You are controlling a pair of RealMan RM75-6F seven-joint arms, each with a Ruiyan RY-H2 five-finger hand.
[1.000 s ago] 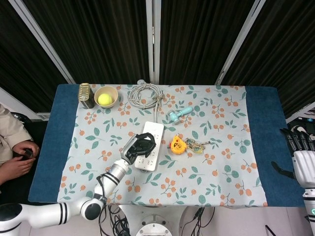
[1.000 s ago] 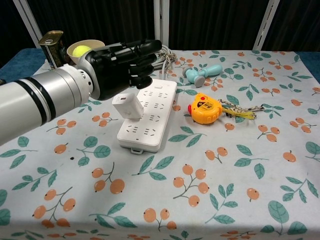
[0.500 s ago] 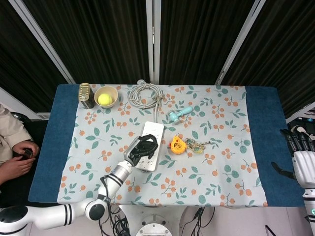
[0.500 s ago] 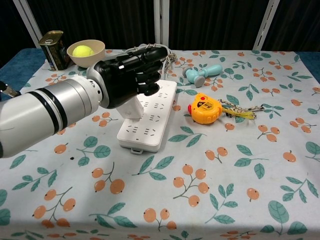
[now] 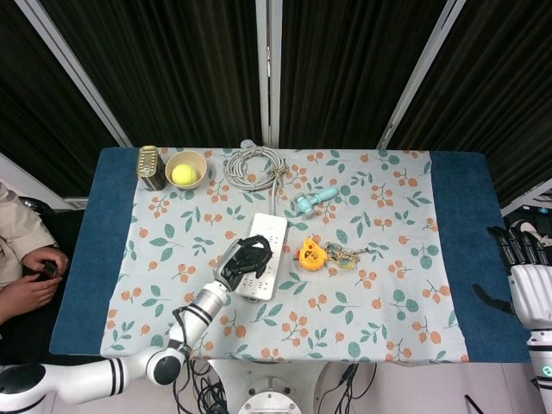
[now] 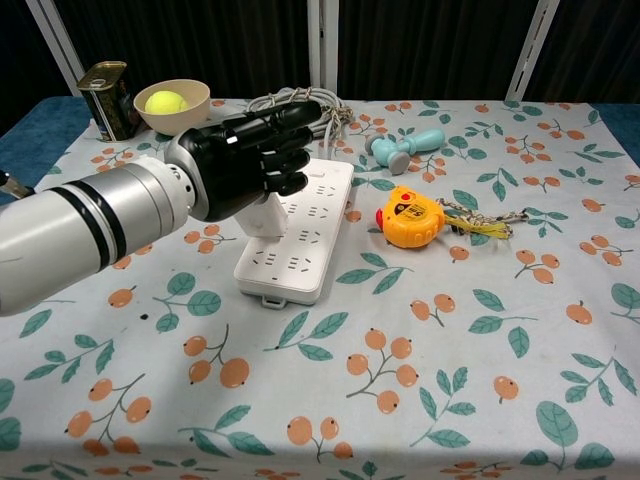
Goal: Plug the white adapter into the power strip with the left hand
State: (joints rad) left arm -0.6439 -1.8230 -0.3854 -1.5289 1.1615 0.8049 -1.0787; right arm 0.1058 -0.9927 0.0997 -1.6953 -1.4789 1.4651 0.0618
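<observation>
The white power strip point(image 5: 270, 228) point(image 6: 302, 245) lies lengthwise near the middle of the flowered tablecloth. My black left hand point(image 5: 246, 260) point(image 6: 245, 158) is over its near-left part, fingers curled across the top of the white adapter point(image 6: 263, 219). The adapter stands on the strip's left sockets. Only its lower body shows under the palm, and its prongs are hidden. In the head view the hand covers the adapter completely. My right hand point(image 5: 527, 278) hovers off the table's right edge, fingers spread, holding nothing.
A yellow tape measure point(image 5: 310, 253) point(image 6: 410, 218) with keys lies just right of the strip. A teal toy point(image 6: 401, 148) and the coiled cable point(image 5: 254, 166) lie behind it. A bowl with a tennis ball point(image 6: 170, 103) and a tin can point(image 6: 108, 92) stand at the back left.
The left hand came forward and down over the adapter, which was tilted and in plain view a second ago. The hand now covers most of it. The right hand barely shifted.
</observation>
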